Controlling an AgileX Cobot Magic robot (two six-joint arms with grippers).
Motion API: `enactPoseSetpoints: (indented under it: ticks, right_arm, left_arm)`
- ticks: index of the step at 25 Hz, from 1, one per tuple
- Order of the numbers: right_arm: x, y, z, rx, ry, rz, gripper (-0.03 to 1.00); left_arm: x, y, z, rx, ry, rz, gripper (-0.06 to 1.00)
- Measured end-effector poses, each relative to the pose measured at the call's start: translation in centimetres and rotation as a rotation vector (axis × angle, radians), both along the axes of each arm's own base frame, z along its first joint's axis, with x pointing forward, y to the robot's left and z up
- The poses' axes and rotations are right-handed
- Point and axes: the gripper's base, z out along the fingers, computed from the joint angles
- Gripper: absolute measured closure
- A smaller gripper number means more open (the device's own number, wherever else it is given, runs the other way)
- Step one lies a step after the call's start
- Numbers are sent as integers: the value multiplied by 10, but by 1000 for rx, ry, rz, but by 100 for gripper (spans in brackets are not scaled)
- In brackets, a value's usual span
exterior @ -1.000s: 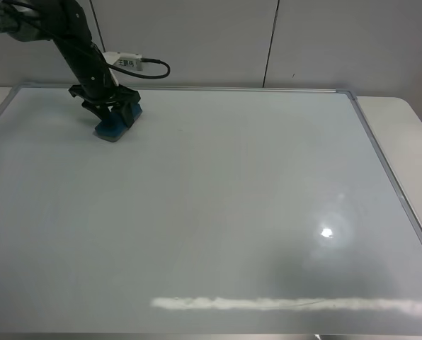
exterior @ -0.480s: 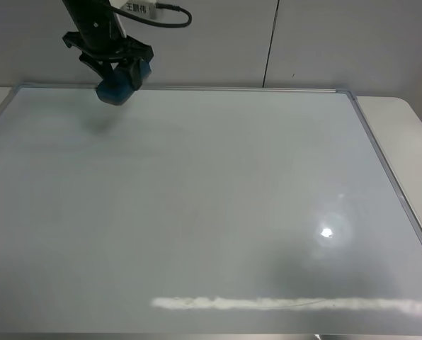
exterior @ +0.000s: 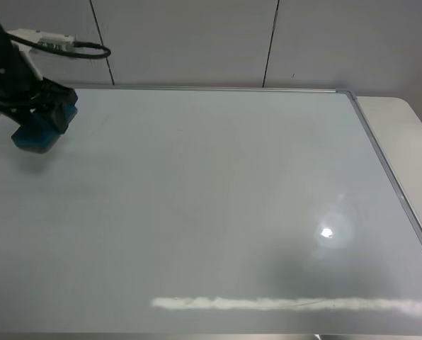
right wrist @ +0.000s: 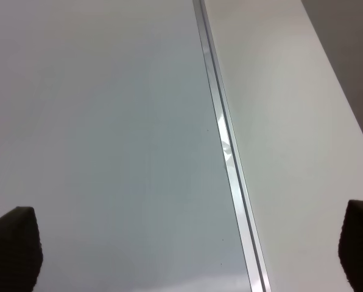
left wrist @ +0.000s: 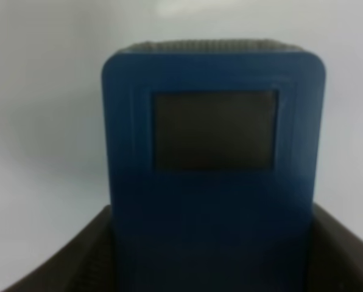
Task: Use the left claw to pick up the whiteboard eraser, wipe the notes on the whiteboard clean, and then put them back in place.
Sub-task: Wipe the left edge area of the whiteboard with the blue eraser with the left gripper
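Note:
My left claw [exterior: 47,117], a black gripper with a white box and a cable at its wrist, is shut on the teal-blue whiteboard eraser [exterior: 31,138] over the far left part of the whiteboard [exterior: 232,191]. The eraser does not touch the board. In the left wrist view the eraser [left wrist: 212,152] fills the picture, with the fingers [left wrist: 59,261] at its sides. No notes show on the board. The right gripper [right wrist: 187,255] is open and empty over the board's right frame [right wrist: 230,164]. It is outside the exterior view.
The white table [exterior: 409,134] lies beyond the board's right frame and also shows in the right wrist view [right wrist: 291,121]. A grey panelled wall [exterior: 267,42] stands behind. Lamp glare marks the board as a spot [exterior: 327,232] and a strip [exterior: 289,304].
The left claw lifted the eraser from the upper left of the board, then carried it left and toward the front to the board's far left side. The right gripper shows no change.

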Motion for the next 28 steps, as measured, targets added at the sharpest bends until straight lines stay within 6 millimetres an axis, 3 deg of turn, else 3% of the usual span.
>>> enactPoseSetpoints:
  ticks: [2,7,17,25,26,28]
  right_arm:
    - [0,0,0,0,0,0,0]
    - [0,0,0,0,0,0,0]
    - [0,0,0,0,0,0,0]
    - [0,0,0,0,0,0,0]
    - [0,0,0,0,0,0,0]
    - [0,0,0,0,0,0,0]
  left_arm:
    - [-21,20,-16,-5,-7,58,39]
    - [-44,48,-48,-5,13,128,39]
    - [-53,33,-62,-70,23,134,39]
    - [-66,34,-79,-59,5,115,39]
    - [-66,33,-79,-59,4,113,35]
    - [-66,33,-79,-59,4,113,17]
